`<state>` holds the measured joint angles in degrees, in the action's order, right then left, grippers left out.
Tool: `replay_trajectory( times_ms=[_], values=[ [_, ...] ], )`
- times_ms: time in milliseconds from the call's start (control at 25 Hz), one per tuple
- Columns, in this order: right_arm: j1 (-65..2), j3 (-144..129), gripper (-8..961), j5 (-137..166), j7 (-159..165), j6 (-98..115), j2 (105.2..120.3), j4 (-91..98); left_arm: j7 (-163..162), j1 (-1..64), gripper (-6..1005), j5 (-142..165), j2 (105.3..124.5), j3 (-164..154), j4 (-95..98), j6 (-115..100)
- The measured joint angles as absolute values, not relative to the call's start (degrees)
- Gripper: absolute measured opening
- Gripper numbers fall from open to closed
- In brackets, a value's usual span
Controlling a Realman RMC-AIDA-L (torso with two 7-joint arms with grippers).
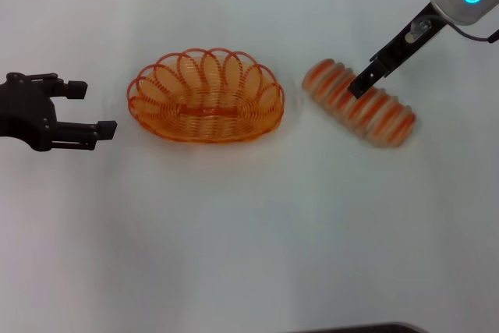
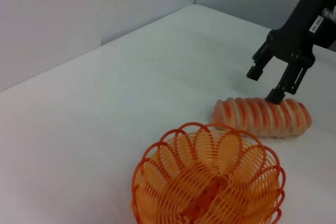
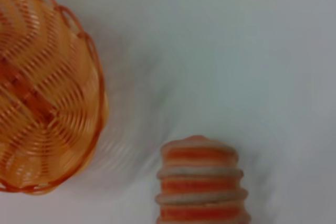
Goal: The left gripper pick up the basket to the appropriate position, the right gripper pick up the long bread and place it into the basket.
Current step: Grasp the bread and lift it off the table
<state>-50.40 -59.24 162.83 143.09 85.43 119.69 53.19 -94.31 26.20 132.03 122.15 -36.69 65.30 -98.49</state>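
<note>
The orange wire basket (image 1: 160, 76) stands empty in the middle of the white table, also in the left wrist view (image 2: 157, 153) and the right wrist view (image 3: 79, 56). To its right the long bread (image 1: 382, 118) lies at a slant, tan with orange-red stripes (image 2: 249, 116) (image 3: 199, 182). My right gripper (image 1: 361, 85) hangs just over the loaf's middle; the left wrist view shows it (image 2: 264, 85) open, one fingertip at the loaf's top and the other beyond it. Left of the basket, my left gripper (image 1: 93, 108) hovers open, a short gap away from the rim.
A grey wall runs along the table's far side in the left wrist view (image 2: 79, 14). White tabletop (image 1: 249, 232) stretches in front of the basket and bread. A dark edge (image 1: 359, 327) shows at the bottom of the head view.
</note>
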Motion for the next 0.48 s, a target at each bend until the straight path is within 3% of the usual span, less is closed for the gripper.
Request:
replay_trajectory(
  times_ms=[480],
  values=[
    [-50.59,-61.38,882,159.53,141.01,84.75,119.88,51.45,-94.52,26.19,867,132.00,122.17,-36.53,65.30,-98.39]
  ],
)
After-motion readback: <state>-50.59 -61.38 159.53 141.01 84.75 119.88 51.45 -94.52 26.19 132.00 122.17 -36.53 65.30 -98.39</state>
